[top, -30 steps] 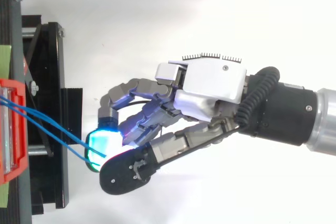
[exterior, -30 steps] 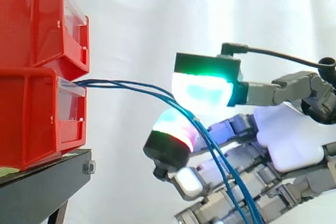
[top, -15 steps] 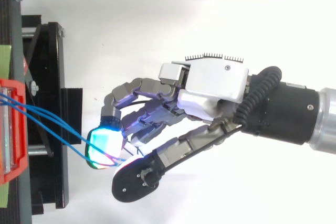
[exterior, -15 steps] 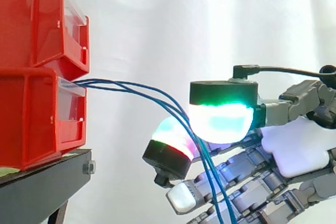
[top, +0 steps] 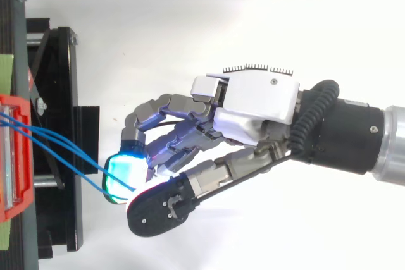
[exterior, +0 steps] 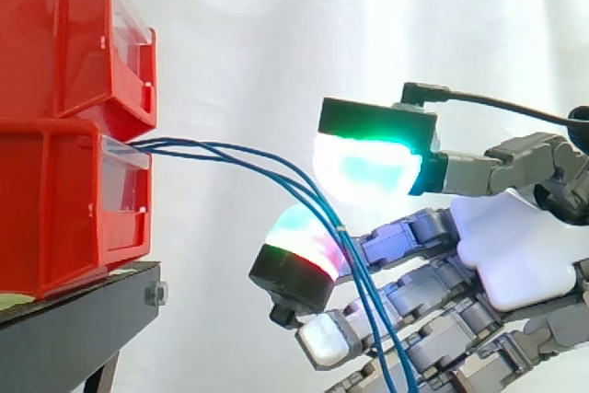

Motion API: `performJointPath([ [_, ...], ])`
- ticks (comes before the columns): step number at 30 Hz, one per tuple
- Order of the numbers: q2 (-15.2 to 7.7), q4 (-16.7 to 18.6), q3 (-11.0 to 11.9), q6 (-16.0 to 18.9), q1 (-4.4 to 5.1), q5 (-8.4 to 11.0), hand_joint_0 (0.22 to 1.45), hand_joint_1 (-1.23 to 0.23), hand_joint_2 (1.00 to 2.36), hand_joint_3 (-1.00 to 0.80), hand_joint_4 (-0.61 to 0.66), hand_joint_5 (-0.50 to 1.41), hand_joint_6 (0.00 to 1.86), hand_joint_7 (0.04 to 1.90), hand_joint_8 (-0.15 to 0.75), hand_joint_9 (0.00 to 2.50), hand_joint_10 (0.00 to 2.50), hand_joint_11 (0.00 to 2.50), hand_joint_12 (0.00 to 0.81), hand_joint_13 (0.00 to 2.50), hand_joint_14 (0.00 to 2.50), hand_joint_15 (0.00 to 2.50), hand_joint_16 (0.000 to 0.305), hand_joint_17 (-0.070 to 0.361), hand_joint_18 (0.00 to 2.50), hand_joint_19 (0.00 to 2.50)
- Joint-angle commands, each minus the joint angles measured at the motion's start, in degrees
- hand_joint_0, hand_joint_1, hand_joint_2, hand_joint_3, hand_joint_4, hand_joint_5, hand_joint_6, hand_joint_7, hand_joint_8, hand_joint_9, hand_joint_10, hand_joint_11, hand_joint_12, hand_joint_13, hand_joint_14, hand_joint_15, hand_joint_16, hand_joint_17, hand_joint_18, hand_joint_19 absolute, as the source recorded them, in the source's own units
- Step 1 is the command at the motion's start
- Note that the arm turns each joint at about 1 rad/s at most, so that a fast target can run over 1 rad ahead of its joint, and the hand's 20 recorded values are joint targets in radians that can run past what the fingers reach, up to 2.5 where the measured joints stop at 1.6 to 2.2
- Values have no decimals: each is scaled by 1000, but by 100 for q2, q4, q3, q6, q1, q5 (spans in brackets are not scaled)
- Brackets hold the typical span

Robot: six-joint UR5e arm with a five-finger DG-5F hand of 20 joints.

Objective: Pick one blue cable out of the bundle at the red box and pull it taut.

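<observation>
Obs.: upper red plastic bin sits stacked on lower red plastic bin. Both rest on a black metal stand at the left of the side view, with a white curtain behind. A bundle of thin blue cables leaves the clear front panel of the lower bin and runs close together and roughly level to the right. It then fans out a little and bends down in a slack curve into the robot's hand, passing out at the bottom edge of the side view. None of the strands is taut. Top view: the same cables cross from the lower bin over the stand and meet the hand at its front end, well apart from the bin. The hand lies to the right of the bins, its white palm facing the side camera. The black and silver wrist of the arm reaches in from the right edge. Grip: the cables pass through the front of the hand, but overlap hides the contact in both views. I cannot tell whether it has closed on a strand or holds nothing.
</observation>
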Motion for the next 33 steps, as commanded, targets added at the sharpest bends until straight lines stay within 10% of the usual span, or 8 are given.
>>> performJointPath([
  [1, 0, 8, 1, 7, -1, 0, 540, -761, 1000, -500, 46, -147, 747, 1075, 337, 809, 16, 670, 409, 523, 5, 171, 56, 126, 639, 351],
  [21, 0, 8, 1, -20, -10, 0, 724, -977, 1018, -286, -218, -149, 853, 1320, 315, 1020, 18, 743, 384, 703, 7, 204, 48, 108, 767, 305],
  [33, 0, -10, 1, -46, -19, 0, 738, -956, 1000, -500, -217, -164, 855, 1059, 285, 982, 17, 734, 373, 669, 6, 181, 47, 106, 742, 270],
])
